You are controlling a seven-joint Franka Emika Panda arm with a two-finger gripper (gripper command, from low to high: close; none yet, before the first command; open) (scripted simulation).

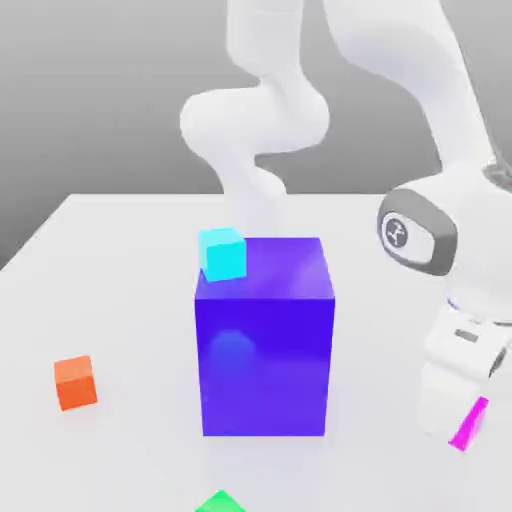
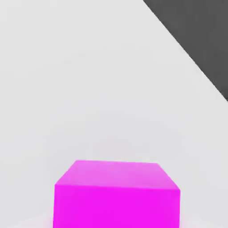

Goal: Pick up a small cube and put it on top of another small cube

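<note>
The small magenta-pink cube (image 1: 470, 422) is at the front of the table on the exterior view's right, tilted, with just a sliver of it visible behind the white hand. My gripper (image 1: 458, 418) is low over the table and shut on this cube. In the hand view the same cube (image 2: 116, 196) sits very close, its top face and one side showing. A small cyan cube (image 1: 222, 253) rests on a top corner of the big blue-violet block (image 1: 265, 340). A small orange cube (image 1: 75, 382) lies on the table at the exterior view's left.
The blue-violet block stands tall mid-table, to the exterior view's left of my hand. A green object (image 1: 220, 503) pokes in at the front edge of the picture. The white table (image 1: 120, 260) ends near the hand, where a dark floor (image 2: 196, 40) begins.
</note>
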